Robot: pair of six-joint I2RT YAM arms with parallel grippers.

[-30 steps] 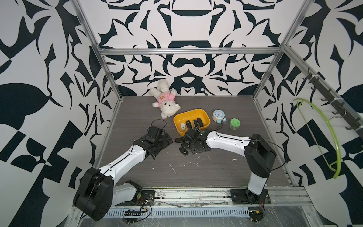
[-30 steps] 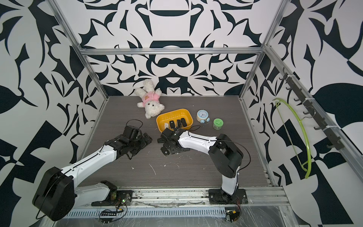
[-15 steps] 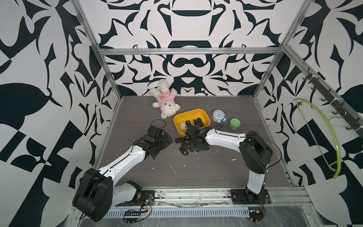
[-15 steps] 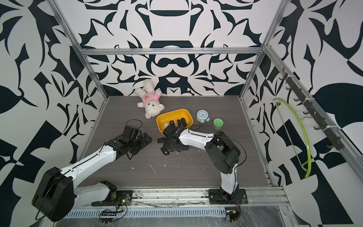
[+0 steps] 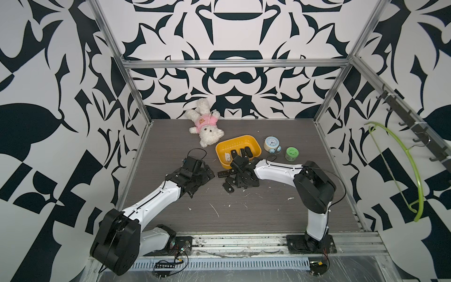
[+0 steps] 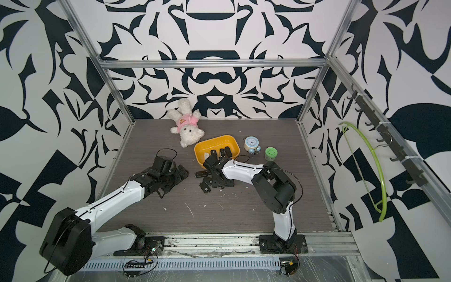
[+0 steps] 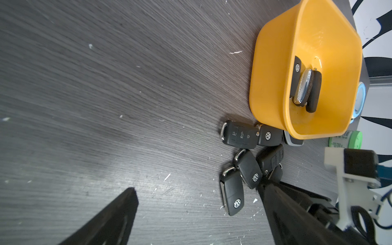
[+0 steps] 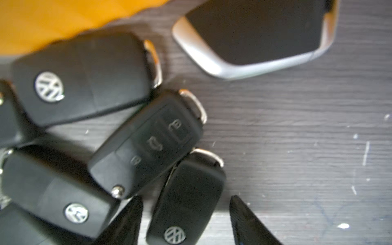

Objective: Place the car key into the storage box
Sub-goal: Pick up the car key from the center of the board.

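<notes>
Straddling one car key [image 8: 186,191] on the counter [image 7: 106,84] just beside the storage box [image 7: 269,74], my right claw [image 8: 185,198] sits spread, not yet pinching, left claw [image 7: 196,188] wide and empty; other keys [image 7: 305,87] already boxed, several left outside, I judge.

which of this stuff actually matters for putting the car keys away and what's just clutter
For the job: storage box, loose car keys beside it, keys already inside, right hand straddling one key.
Just lying about: plush toy, alarm clock, green-lidded jar.
</notes>
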